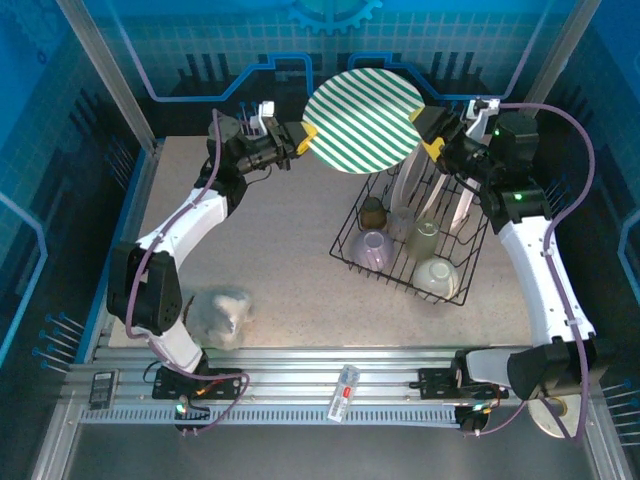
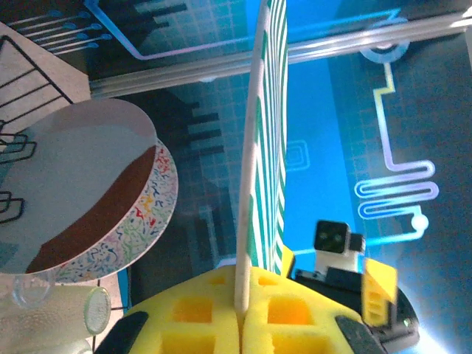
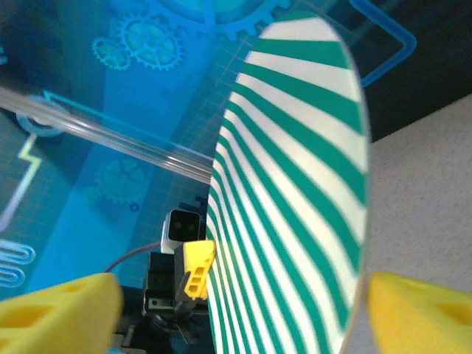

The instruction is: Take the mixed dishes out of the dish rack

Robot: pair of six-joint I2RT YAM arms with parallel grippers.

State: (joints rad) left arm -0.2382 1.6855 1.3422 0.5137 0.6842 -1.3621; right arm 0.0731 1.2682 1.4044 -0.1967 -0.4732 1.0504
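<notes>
— Two grippers are meeting at one plate. What is lying furthest left?

— A whitish lump is resting on the table, near the left arm's base. Farther back, the left gripper is clenching its yellow pads on the left rim of the striped plate.

— Where is that plate sitting?

— It is hanging in the air over the far left corner of the dish rack. It is touching neither table nor wires, and its green and white face is tilting toward the overhead camera.

— What is the rack carrying?

— A brown cup, a lilac bowl, a clear cup and a white bowl are sitting inside it. White plates are standing on edge toward its far side. From the left wrist, a speckled plate with a multicolour rim is showing beside the striped one.

— And on the right?

— The right gripper is reaching the plate's right rim. Its fingers are standing spread wide apart, released, with the plate passing between them. One pad is lying just beside the rim, and I cannot tell whether it is touching.
</notes>
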